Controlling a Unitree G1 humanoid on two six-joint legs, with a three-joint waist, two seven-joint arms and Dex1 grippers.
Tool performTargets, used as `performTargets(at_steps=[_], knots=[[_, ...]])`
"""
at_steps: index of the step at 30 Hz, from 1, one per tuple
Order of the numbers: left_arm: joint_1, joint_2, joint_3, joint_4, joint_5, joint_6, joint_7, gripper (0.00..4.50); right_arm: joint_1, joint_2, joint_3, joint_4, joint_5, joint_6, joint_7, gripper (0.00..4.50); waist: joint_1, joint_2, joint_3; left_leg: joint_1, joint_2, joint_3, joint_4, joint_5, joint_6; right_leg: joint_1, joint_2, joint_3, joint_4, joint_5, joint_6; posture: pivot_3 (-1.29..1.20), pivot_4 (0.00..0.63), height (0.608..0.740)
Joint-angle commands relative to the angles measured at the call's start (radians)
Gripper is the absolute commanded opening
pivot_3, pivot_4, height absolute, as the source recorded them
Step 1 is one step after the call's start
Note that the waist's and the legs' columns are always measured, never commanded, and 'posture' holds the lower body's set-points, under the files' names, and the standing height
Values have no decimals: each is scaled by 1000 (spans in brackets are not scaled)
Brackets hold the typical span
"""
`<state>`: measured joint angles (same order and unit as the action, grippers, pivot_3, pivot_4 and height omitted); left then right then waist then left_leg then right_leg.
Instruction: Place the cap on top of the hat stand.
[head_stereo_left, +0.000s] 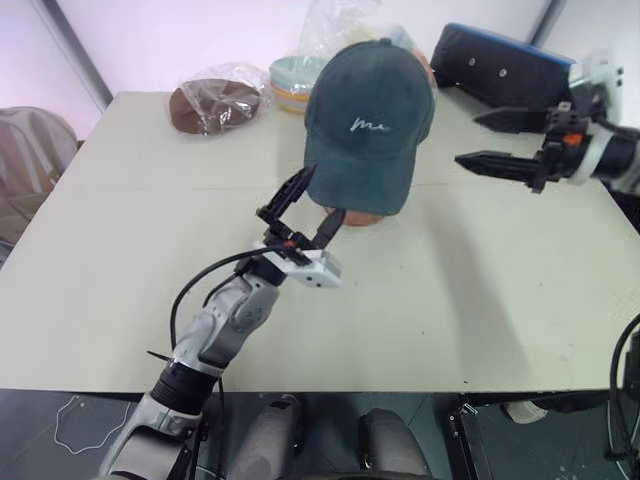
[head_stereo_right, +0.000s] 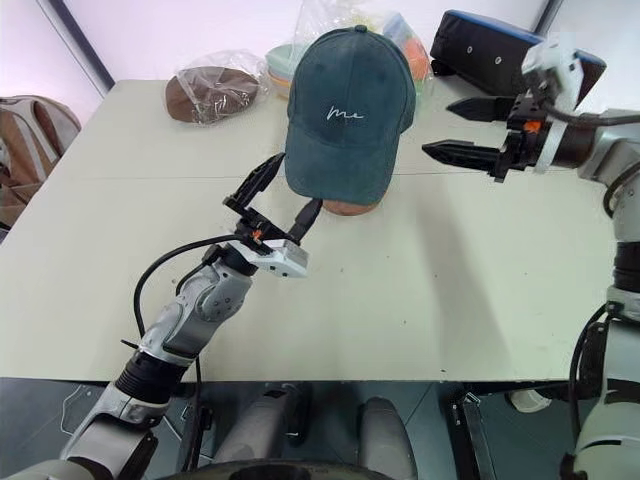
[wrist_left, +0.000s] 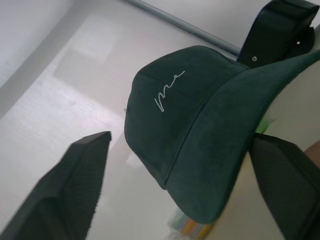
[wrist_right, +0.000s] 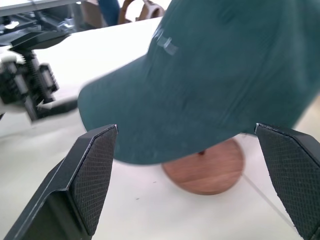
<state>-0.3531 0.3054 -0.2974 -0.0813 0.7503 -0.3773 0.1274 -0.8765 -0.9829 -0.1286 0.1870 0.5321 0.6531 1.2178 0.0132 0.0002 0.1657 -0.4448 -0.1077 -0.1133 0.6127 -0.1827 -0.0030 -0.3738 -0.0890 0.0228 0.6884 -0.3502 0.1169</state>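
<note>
White script "me" on cap (head_stereo_left: 368, 125)

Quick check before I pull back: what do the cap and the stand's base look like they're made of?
The cap: soft matte fabric, perhaps brushed cotton or suede-like; stitched panel seams and white embroidered script show. The hat stand base: reddish-brown wood by its look, smooth with faint grain, low sheen.

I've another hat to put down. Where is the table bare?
Bare: the near table in front of the dark teal fabric cap. Crowded: the far edge, with the plastic-wrapped brown hat, bagged pastel bowls and black case.
</note>
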Motion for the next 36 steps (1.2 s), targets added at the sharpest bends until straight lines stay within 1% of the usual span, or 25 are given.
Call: performTargets(at_steps=[1,4,6,11,15,19,20,21,22,23,26,28,30,31,32,36], knots=[[18,2,10,-35,-36,-18,-10,4469,-37,-47,-30,-11,0,-8,24,4500,0,0,0,0,0,0,0,0,0,0,0,0,0,0,0,0,150,740],[48,12,15,-52,-67,-30,-33,4469,-34,-57,-26,-12,-3,-15,31,4500,0,0,0,0,0,0,0,0,0,0,0,0,-1,0,0,0,150,740],[76,20,13,-66,-113,-45,-65,4469,-34,-57,-26,-10,-7,-16,34,4500,-1,0,0,0,0,0,0,0,0,0,0,0,-1,0,0,0,150,740],[187,58,24,-151,-280,-56,-190,4469,-23,-55,-24,-10,-16,-23,35,4500,-1,0,0,0,0,0,-1,0,0,0,0,1,-1,0,0,0,150,740],[258,87,72,-257,-447,19,-308,4469,-20,-47,-20,-8,-21,-27,33,4500,-1,1,0,0,0,0,0,-1,1,0,-1,1,-1,0,0,0,150,740],[294,132,188,-394,-684,196,-432,4469,-20,-45,-18,-1,-24,-31,36,4500,-1,1,0,0,0,0,-1,-1,1,0,-1,1,-2,0,0,0,150,740],[290,142,222,-412,-738,243,-451,4469,-20,-45,-17,0,-25,-31,36,4500,-1,1,0,0,0,0,-1,-1,1,0,-1,1,-2,0,0,0,150,740],[262,170,279,-422,-823,319,-485,4469,-20,-45,-16,4,-27,-34,37,4500,-1,1,0,0,0,0,-1,-1,1,0,-1,1,-2,0,0,0,150,740],[227,204,345,-423,-938,429,-522,4469,-20,-44,-15,5,-30,-36,37,4500,-1,1,0,0,0,0,-1,-1,1,0,-1,1,-2,0,0,0,150,740],[191,252,401,-413,-1027,514,-570,4469,-20,-43,-14,8,-32,-39,39,4500,-1,1,0,0,1,0,-1,-1,1,0,-1,0,-2,0,0,0,150,740],[96,381,514,-360,-1196,698,-678,4469,-17,-37,-11,9,-39,-46,39,4500,-5,1,0,0,1,-1,0,-1,1,0,0,0,-2,0,-1,0,150,740],[34,471,568,-293,-1257,780,-751,4469,-14,-30,-8,8,-44,-53,37,4500,-9,1,0,0,1,-1,-1,-1,1,0,0,0,-2,0,0,0,150,740],[-3,531,589,-241,-1282,813,-810,4469,-12,-22,-6,6,-46,-56,36,4500,-13,1,0,1,1,-1,-1,-1,1,1,0,0,-3,0,0,0,150,740],[-28,562,601,-209,-1317,861,-843,4469,-11,-17,-5,3,-46,-58,35,4500,-14,1,0,1,1,0,-1,-1,1,1,0,0,-3,0,0,0,150,740],[-48,586,610,-182,-1349,898,-876,4469,-11,-11,-3,2,-47,-60,33,4500,-18,1,0,1,1,-1,-1,-1,1,1,0,0,-3,0,0,0,150,740],[-99,645,621,-140,-1416,952,-982,4469,-10,8,-3,-7,-43,-61,27,4500,-29,0,1,0,1,-1,-1,-1,1,1,0,0,-3,0,0,0,150,740]])
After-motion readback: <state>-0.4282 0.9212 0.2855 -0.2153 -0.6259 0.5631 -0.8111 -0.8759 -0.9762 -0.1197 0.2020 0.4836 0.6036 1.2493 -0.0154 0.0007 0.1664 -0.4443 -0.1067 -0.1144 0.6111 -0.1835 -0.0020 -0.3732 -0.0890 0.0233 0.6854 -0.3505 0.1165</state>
